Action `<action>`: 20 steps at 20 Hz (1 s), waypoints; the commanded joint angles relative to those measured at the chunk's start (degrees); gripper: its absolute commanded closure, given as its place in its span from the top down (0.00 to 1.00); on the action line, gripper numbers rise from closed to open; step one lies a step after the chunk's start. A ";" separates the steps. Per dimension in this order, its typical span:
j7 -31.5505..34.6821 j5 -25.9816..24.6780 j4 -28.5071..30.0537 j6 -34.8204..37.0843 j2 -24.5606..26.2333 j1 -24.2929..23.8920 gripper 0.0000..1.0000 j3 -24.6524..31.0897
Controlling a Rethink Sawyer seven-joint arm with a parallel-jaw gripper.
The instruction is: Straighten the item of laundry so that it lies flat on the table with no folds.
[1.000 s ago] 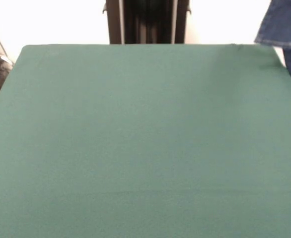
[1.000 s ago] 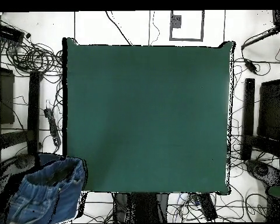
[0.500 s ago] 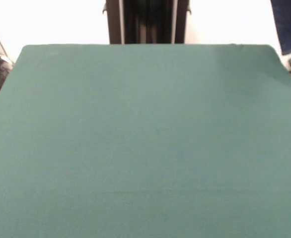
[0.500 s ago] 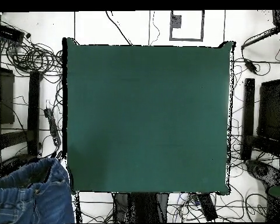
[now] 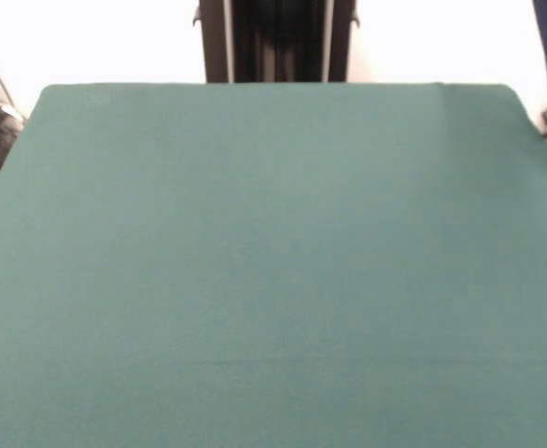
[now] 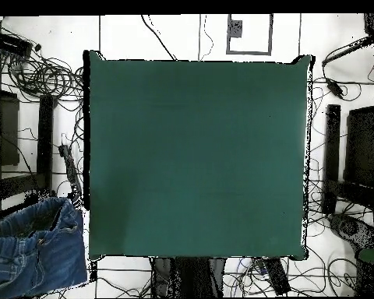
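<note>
One crumpled denim pair of jeans (image 6: 36,247) hangs in the air beside the felt-covered table (image 6: 198,156); no gripper shows.

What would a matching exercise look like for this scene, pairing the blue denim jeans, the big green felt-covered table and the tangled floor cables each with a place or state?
Things:
1. blue denim jeans
2. green felt-covered table
3. tangled black floor cables

Places or states:
A. bare, nothing lying on it
B. off the table, beside one corner
C. coiled on the white floor past a table corner

Pairs: 1-B, 2-A, 3-C
</note>
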 commanded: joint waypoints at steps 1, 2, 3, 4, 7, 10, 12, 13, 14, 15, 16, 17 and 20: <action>18.74 1.49 -1.80 -0.12 8.40 1.12 0.00 0.58; 19.20 1.37 -2.63 -0.25 9.58 1.19 0.00 0.61; 19.58 0.83 -3.51 -0.21 10.78 1.34 0.00 0.58; 20.08 0.41 -4.03 -0.58 11.80 1.53 0.00 0.34; 18.73 -0.99 -3.39 -3.65 13.57 1.72 0.00 -0.77; 16.86 -1.72 -1.48 -7.68 14.32 1.77 0.00 -1.94; 16.12 -2.23 -1.05 -8.97 15.05 1.63 0.00 -2.47; 15.95 -2.39 -1.07 -9.41 15.55 1.59 0.00 -2.71; 15.85 -2.70 -1.30 -9.74 16.18 1.64 0.00 -2.95; 16.15 -2.94 -1.77 -9.81 16.93 1.72 0.00 -3.19; 16.36 -3.32 -2.66 -9.41 17.84 1.84 0.00 -3.36; 17.12 -3.43 -3.46 -9.21 18.83 1.93 0.00 -3.65; 19.18 -3.43 -7.35 -7.12 22.00 2.40 0.00 -4.13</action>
